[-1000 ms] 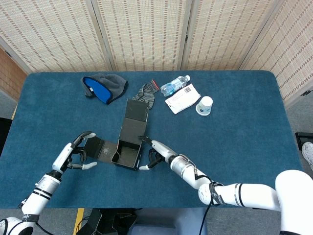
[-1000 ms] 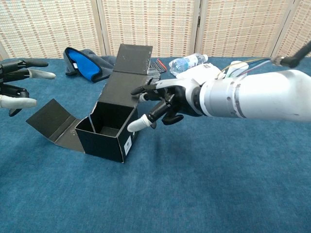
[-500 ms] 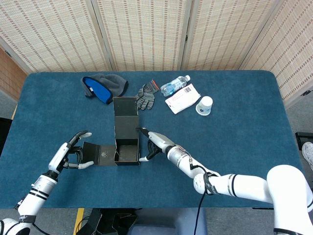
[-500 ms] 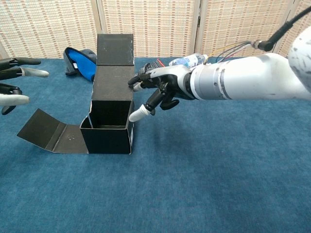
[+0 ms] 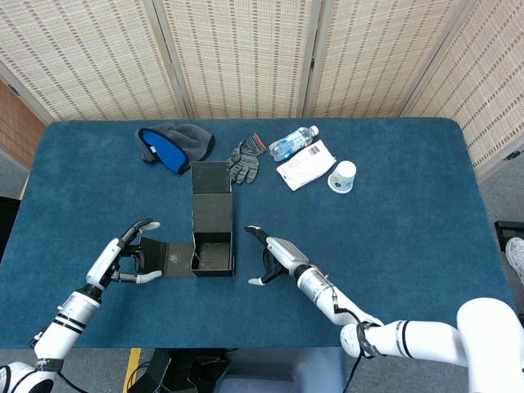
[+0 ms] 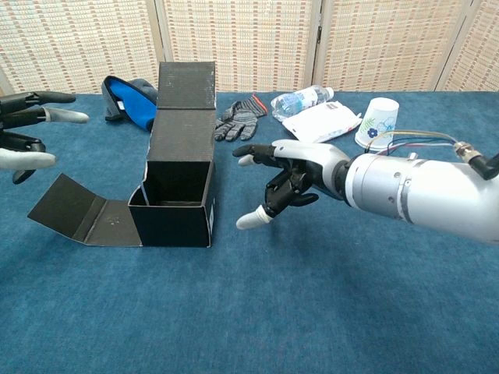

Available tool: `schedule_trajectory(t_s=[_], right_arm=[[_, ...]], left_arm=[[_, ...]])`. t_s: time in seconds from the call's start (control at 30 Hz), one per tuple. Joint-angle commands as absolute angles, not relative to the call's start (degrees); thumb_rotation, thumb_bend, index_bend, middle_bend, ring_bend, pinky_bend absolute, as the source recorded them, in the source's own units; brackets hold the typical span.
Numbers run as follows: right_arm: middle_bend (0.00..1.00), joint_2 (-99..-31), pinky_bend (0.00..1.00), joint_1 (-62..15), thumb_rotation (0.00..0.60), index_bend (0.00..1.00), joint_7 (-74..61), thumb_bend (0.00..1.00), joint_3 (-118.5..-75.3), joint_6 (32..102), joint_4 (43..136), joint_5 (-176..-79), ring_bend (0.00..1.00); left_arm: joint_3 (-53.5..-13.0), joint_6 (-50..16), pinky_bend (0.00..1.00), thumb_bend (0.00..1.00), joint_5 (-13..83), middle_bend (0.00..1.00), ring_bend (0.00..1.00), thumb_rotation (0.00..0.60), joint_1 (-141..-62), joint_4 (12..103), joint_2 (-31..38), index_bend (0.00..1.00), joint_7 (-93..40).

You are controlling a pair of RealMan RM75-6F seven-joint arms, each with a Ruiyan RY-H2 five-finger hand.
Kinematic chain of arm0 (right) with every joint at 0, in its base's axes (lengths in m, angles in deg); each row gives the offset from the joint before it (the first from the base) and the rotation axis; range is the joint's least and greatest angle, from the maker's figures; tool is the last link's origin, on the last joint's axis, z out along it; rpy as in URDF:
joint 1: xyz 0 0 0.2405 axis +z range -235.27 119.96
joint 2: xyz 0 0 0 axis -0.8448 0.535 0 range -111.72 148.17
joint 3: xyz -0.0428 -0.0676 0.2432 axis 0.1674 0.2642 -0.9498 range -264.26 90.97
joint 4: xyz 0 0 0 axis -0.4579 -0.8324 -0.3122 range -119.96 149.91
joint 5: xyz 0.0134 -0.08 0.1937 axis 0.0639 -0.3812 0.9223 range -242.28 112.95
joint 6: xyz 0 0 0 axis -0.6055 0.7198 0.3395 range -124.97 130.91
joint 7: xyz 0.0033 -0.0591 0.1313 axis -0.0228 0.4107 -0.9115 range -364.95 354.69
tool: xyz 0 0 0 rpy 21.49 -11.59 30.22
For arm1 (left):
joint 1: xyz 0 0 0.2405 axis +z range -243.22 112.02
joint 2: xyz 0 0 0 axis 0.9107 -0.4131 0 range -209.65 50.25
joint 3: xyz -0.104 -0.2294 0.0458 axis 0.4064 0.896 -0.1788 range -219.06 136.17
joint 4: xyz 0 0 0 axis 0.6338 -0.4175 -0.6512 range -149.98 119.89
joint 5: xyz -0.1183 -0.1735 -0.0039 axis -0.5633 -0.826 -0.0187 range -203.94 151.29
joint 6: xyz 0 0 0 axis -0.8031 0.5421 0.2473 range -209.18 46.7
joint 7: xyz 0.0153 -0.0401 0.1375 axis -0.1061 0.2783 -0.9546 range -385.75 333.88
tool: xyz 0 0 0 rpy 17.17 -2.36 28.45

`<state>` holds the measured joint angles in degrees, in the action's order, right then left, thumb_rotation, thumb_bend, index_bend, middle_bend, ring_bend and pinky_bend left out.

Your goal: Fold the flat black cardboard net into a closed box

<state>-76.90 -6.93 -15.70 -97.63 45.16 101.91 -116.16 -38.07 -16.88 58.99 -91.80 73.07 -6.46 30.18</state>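
The black cardboard box (image 5: 211,252) (image 6: 176,202) stands half folded on the blue table, top open. Its long lid panel (image 5: 210,192) (image 6: 184,97) rises at the back, and a side flap (image 5: 168,257) (image 6: 74,212) lies spread to the left. My left hand (image 5: 129,252) (image 6: 23,134) hovers open beside that flap's outer end, touching nothing. My right hand (image 5: 266,253) (image 6: 287,178) is open to the right of the box, a short gap away, fingers apart and holding nothing.
At the back lie a grey and blue hat (image 5: 172,146) (image 6: 129,95), a grey glove (image 5: 243,159) (image 6: 242,119), a water bottle (image 5: 292,142) (image 6: 302,98), a white packet (image 5: 305,164) (image 6: 321,121) and a paper cup (image 5: 342,176) (image 6: 378,123). Folding screens stand behind the table.
The box was turned square to me earlier. Since then my right hand has left the box's right wall and drawn back to the right. The left hand has barely moved.
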Motion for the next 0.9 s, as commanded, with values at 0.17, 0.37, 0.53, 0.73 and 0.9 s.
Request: schedule_trajectory(t_s=[0.17, 0.37, 0.53, 0.73, 0.9], right_arm=[[0.00, -82.63, 0.99, -6.63, 0.600, 0.00, -15.58, 0.00, -99.56, 45.63, 96.35, -116.64, 0.64], [0.00, -85.64, 0.99, -6.24, 0.600, 0.00, -15.40, 0.00, -100.35, 44.31, 92.08, -116.52, 0.64], [0.03, -88.10, 0.98, -5.82, 0.600, 0.00, -15.59, 0.01, -101.39, 43.08, 89.08, -116.58, 0.64], [0.04, -90.56, 0.98, -5.23, 0.600, 0.00, -15.20, 0.03, -102.35, 42.33, 86.36, -116.80, 0.64], [0.07, -92.07, 0.99, -5.16, 0.600, 0.00, -15.27, 0.06, -103.15, 41.96, 84.64, -117.09, 0.65]], left_arm=[[-38.11, -16.00, 0.69, 0.09, 59.19, 0.17, 0.63, 0.600, -91.19, 73.21, -6.95, 0.10, 30.85], [-38.27, -15.53, 0.69, 0.09, 59.47, 0.17, 0.63, 0.600, -90.77, 73.01, -7.29, 0.10, 31.70], [-38.34, -15.61, 0.69, 0.09, 59.93, 0.17, 0.63, 0.600, -90.88, 72.57, -7.46, 0.10, 32.68], [-38.41, -15.51, 0.69, 0.09, 60.36, 0.17, 0.63, 0.600, -90.96, 72.05, -7.39, 0.10, 33.47], [-38.46, -15.26, 0.69, 0.09, 60.54, 0.17, 0.63, 0.600, -90.88, 71.44, -7.38, 0.10, 34.29]])
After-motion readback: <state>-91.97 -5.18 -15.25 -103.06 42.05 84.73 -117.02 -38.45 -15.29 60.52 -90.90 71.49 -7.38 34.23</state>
